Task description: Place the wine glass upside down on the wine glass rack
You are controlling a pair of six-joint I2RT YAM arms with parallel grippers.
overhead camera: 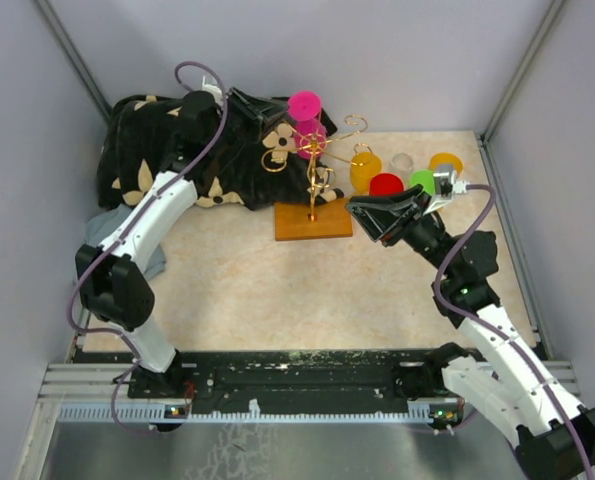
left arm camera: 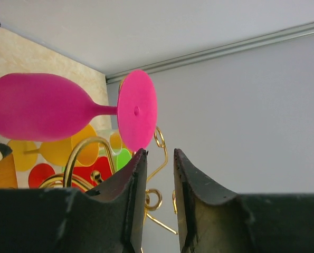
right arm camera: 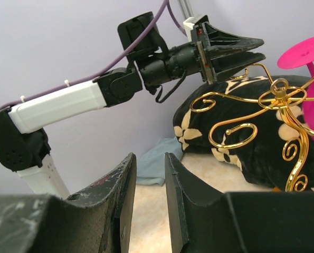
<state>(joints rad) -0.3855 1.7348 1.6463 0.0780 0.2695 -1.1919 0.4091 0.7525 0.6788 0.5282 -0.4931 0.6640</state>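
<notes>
My left hand [left arm camera: 159, 155] was open, its two fingers parted with nothing between them. The wine glass [left arm camera: 35, 108] was just beyond my fingertips, its flat round foot nearest the hand and its bowl farther off to the hand's left. From above, it stood foot up and bowl down among the curled gold arms at the top of the wine glass rack [overhead camera: 312, 222]. I judged it to be hanging there, though I could not tell which arm carried it.

My right hand [right arm camera: 150, 156] was open and empty too, apart from the rack, which lay ahead of it and to its right.

The glass looked smooth, stiff and opaque pink. I took it for light and slippery, and could not say how easily it would break. The thin stem just under the foot seemed the place to pinch, as the bowl looked too round and wide for my fingers. The wire rack looked slight, so I judged a nudge could rock it.
</notes>
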